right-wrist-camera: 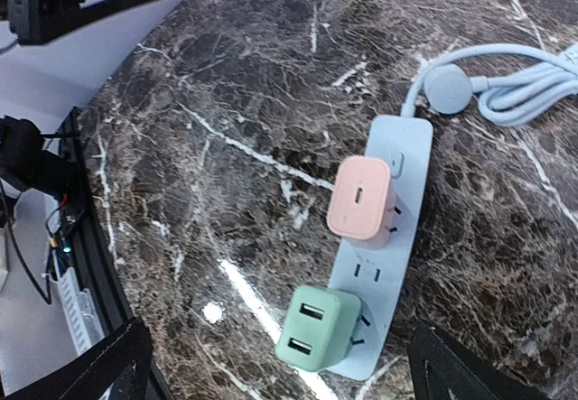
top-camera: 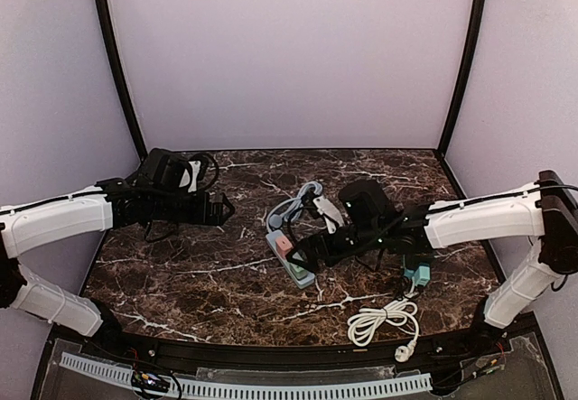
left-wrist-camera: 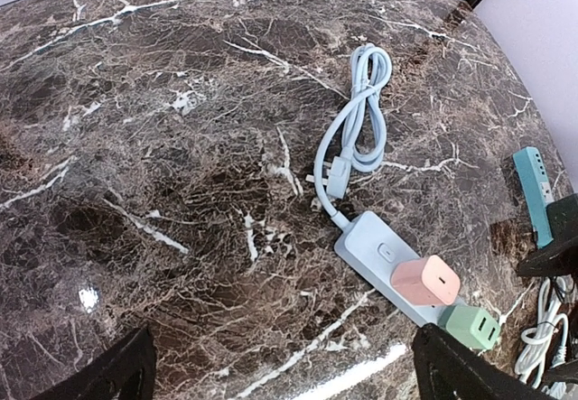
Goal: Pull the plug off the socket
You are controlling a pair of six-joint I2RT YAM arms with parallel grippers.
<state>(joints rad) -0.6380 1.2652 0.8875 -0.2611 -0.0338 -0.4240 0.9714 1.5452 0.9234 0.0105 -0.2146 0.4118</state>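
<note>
A light blue power strip lies at the table's middle, with a pink plug and a green plug seated in it. My right gripper is open, just right of and above the strip. In the right wrist view the green plug sits between the spread fingers of my right gripper, with the pink plug farther along the strip. My left gripper is open and empty, left of the strip. Its wrist view shows the strip, the pink plug and the green plug.
The strip's blue cord is coiled behind it, and also shows in the left wrist view. A teal adapter and a coiled white cable lie at the front right. The table's front edge is close to the strip.
</note>
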